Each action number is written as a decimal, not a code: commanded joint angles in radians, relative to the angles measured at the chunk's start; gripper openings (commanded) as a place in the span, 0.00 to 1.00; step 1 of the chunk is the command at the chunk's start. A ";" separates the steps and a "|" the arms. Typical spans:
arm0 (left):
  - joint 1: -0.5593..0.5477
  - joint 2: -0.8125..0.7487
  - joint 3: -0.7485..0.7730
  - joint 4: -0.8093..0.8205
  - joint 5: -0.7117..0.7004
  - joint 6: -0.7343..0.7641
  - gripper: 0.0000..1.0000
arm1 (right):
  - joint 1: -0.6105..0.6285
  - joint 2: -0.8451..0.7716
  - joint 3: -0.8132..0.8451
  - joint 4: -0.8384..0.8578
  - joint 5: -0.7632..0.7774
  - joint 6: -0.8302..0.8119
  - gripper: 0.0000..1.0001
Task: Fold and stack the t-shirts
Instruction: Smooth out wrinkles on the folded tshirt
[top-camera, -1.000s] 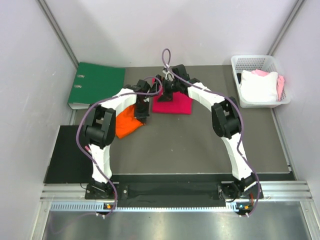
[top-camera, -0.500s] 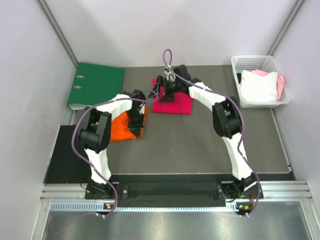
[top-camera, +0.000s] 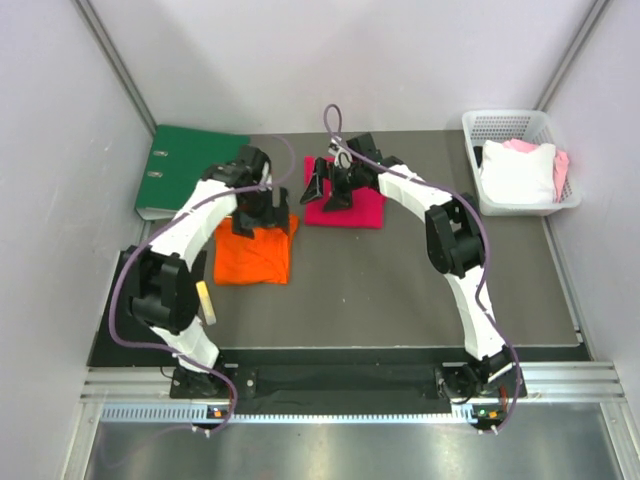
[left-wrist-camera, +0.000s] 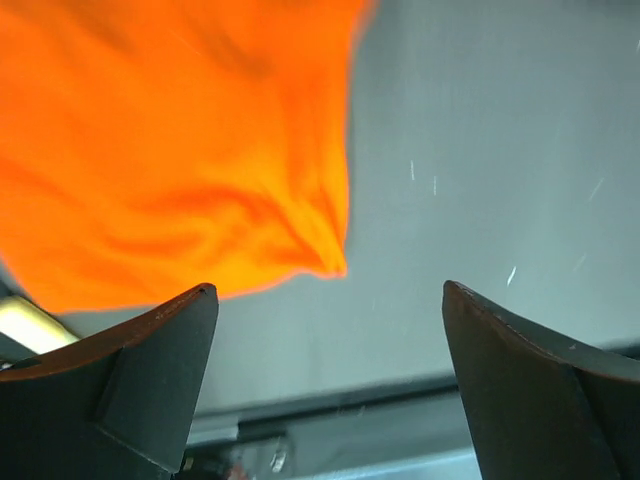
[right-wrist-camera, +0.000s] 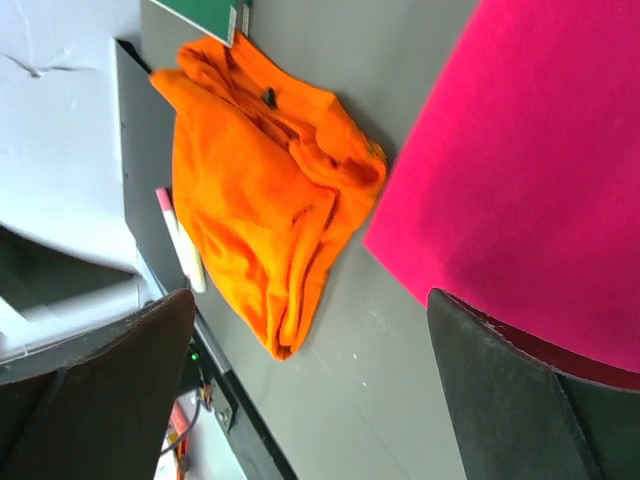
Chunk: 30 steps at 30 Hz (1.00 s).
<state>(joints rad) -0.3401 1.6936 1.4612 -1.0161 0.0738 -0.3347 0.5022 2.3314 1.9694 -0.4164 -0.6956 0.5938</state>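
The orange t-shirt (top-camera: 255, 258) lies folded in a rough rectangle left of the table's middle. My left gripper (top-camera: 263, 224) hovers over its far edge, open and empty. In the left wrist view the orange t-shirt (left-wrist-camera: 170, 150) fills the upper left, and the left gripper (left-wrist-camera: 327, 290) spans bare table beyond its corner. The crimson-pink t-shirt (top-camera: 362, 211) lies folded further back. My right gripper (top-camera: 325, 194) stands open over its left edge. The right wrist view shows the orange t-shirt (right-wrist-camera: 260, 200), the crimson-pink t-shirt (right-wrist-camera: 530, 170) and the empty right gripper (right-wrist-camera: 310, 296).
A green ring binder (top-camera: 190, 168) lies at the back left. A white basket (top-camera: 500, 205) with white and pink cloth stands at the back right. A black mat (top-camera: 130, 320) covers the left edge, with a pale stick (top-camera: 205, 300) beside the left arm.
My left gripper has opened and let go of the orange t-shirt, which now lies spread flat. The left arm has swung back and left. The right arm has barely moved.
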 joint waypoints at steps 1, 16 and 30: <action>0.183 0.024 0.040 0.097 0.029 -0.066 0.98 | 0.019 -0.078 -0.009 -0.013 -0.022 -0.032 0.97; 0.463 0.192 0.062 0.229 0.118 -0.020 0.86 | 0.124 0.012 0.091 0.018 -0.107 0.038 0.41; 0.484 0.273 0.111 0.307 0.228 -0.056 0.09 | 0.159 0.132 0.177 0.071 -0.252 0.135 0.00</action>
<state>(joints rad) 0.1406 1.9793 1.5158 -0.7673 0.2455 -0.3847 0.6239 2.4439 2.0651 -0.3973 -0.8474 0.7067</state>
